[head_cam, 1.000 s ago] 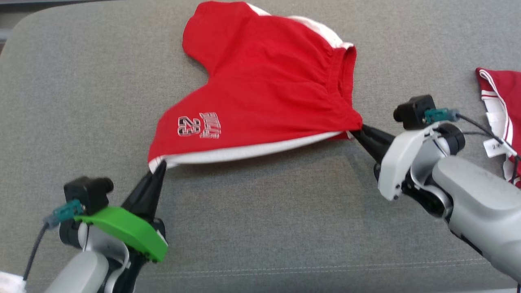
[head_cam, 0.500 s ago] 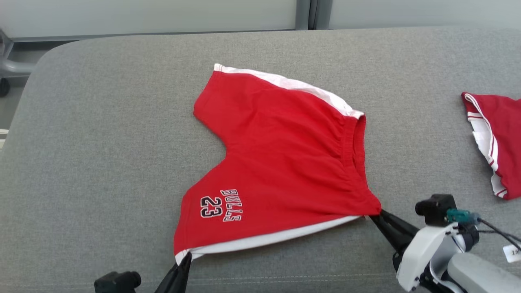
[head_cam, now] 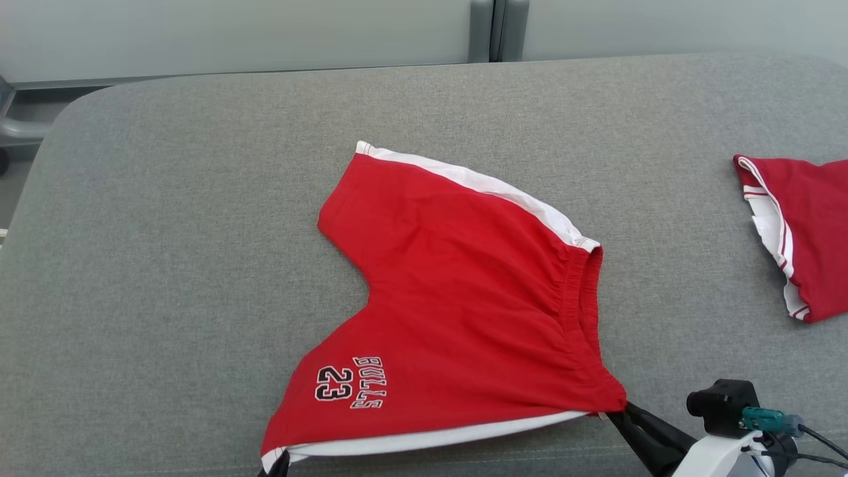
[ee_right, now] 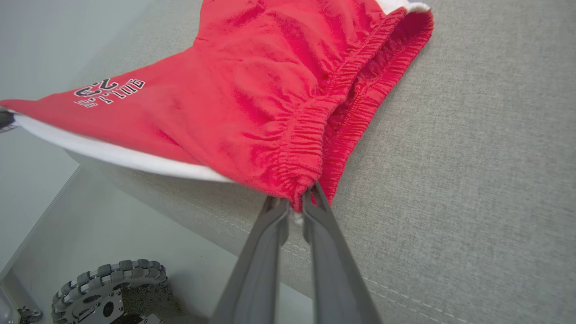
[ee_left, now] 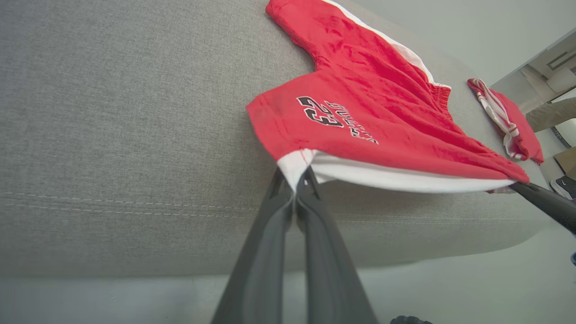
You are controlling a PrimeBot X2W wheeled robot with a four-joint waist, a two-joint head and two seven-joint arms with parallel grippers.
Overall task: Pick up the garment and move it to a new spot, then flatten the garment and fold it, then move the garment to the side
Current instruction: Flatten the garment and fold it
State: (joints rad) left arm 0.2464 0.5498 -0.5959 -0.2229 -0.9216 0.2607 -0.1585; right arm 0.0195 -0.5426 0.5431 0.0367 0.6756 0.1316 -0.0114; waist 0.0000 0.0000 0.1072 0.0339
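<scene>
Your left tool (ee_left: 295, 180) is clamped shut on the shorts (head_cam: 464, 311) at the near-left leg corner, pinching the white hem. Your right tool (ee_right: 294, 202) is closed on the near-right corner, biting the bunched end of the waistband (ee_right: 310, 135).

The near edge of the shorts is pulled taut between the two tools and held just off the worktop (head_cam: 165, 265), right at its near rim. A white stripe runs along that edge.

The rest of the shorts lies on the grey fabric worktop, roughly centre, spread mostly flat. The far leg points far-left, the crotch notch opens to the left and the waistband faces right. The "BULLS 23" print (head_cam: 351, 391) faces up on the near leg, close to the left tool. The fabric gathers in wrinkles near the right tool.

A second garment (head_cam: 805, 232), red and white, sits at the right end of the worktop, well apart from the shorts and from both tools.

Your right wrist view shows a treaded wheel (ee_right: 108, 288) on the floor below the near rim.
</scene>
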